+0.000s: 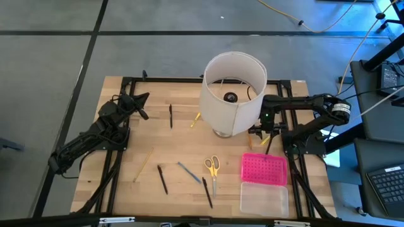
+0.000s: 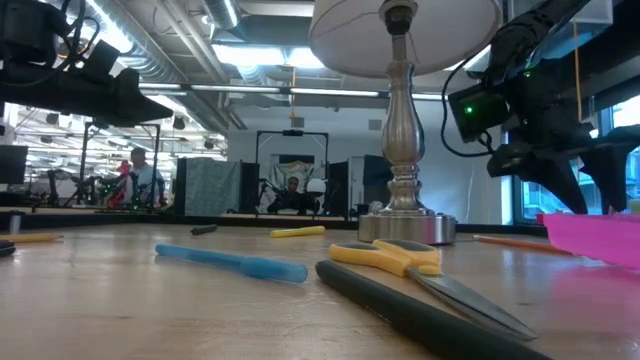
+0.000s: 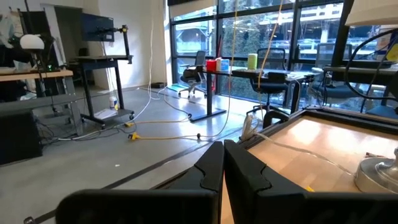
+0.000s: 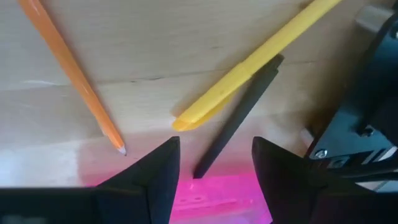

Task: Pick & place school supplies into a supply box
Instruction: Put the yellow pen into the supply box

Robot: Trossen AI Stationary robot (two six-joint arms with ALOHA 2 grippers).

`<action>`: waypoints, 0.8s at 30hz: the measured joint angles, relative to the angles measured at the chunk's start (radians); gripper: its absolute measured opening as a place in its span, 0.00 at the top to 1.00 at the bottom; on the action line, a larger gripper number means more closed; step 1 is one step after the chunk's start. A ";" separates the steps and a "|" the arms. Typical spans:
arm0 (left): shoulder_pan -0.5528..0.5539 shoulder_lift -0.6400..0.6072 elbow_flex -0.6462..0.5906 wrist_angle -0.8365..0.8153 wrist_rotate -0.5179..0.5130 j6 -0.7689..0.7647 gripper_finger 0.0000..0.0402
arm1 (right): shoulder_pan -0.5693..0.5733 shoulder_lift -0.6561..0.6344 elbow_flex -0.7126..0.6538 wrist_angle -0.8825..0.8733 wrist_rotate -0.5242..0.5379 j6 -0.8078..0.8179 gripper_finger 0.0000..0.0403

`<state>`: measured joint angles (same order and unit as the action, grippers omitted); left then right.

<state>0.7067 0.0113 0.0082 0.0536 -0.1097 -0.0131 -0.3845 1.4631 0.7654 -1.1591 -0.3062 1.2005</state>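
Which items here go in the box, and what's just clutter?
Job: scissors, blue pen, black pens, yellow pen, orange pencil, pink-lidded supply box.
Clutter: lamp, cables.

This is a robotics lab set in an open office or workshop hall. A pale wooden table (image 1: 126,183) with a black metal frame stands on a hard grey floor crossed by loose yellow cables (image 3: 168,134). Exposed silver ceiling ducts (image 2: 160,60) and strip lights run overhead. Standing desks with black monitors (image 3: 96,26), rolling office chairs (image 3: 198,65), tall glazed windows (image 3: 249,37) and seated people (image 2: 140,180) fill the background.
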 joint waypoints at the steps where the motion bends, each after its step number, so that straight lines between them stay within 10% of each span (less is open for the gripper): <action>1: 0.000 0.000 0.000 0.000 0.000 0.000 0.98 | 0.004 0.000 0.000 0.009 0.007 0.011 0.49; 24: 0.000 0.000 0.000 0.003 0.035 -0.028 0.99 | -0.025 -0.002 -0.001 -0.127 -0.004 0.155 0.49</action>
<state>0.7067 0.0109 0.0080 0.0563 -0.0747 -0.0407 -0.4090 1.4609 0.7647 -1.2865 -0.3104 1.3556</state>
